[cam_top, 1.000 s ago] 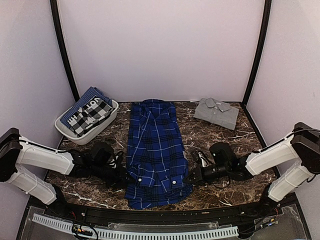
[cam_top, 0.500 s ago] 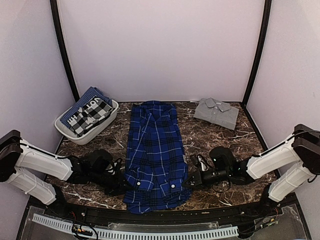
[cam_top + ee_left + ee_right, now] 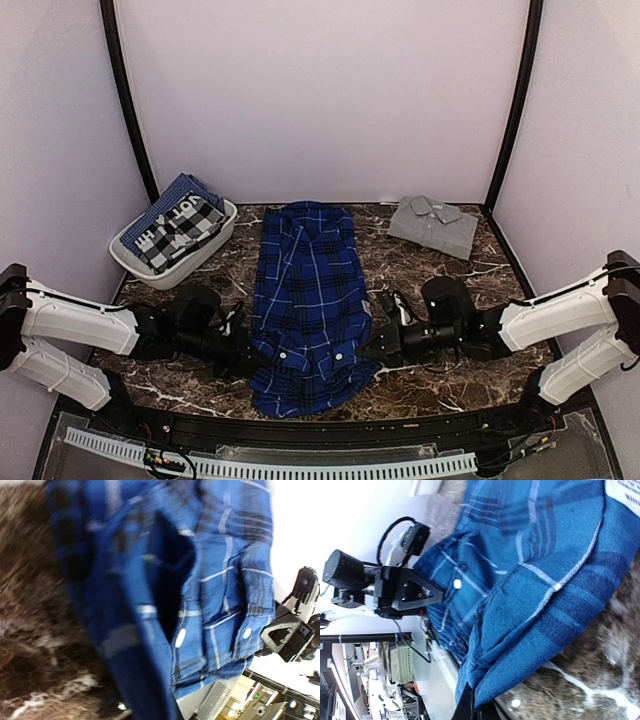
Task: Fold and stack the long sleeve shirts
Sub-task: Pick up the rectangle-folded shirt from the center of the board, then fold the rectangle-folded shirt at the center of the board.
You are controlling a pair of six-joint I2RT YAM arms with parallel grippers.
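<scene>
1. The left gripper [image 3: 258, 358] is shut on the plaid shirt's [image 3: 305, 290] near left corner. The right gripper [image 3: 370, 347] is shut on its near right corner.
2. The folded grey shirt [image 3: 433, 226] sits well apart, to the right of the plaid shirt's far end, on the worktop [image 3: 420, 275].
3. If one corner slips out, the fold may go crooked.
4. A second ago the left gripper was partly open and the hem lay flatter.
</scene>
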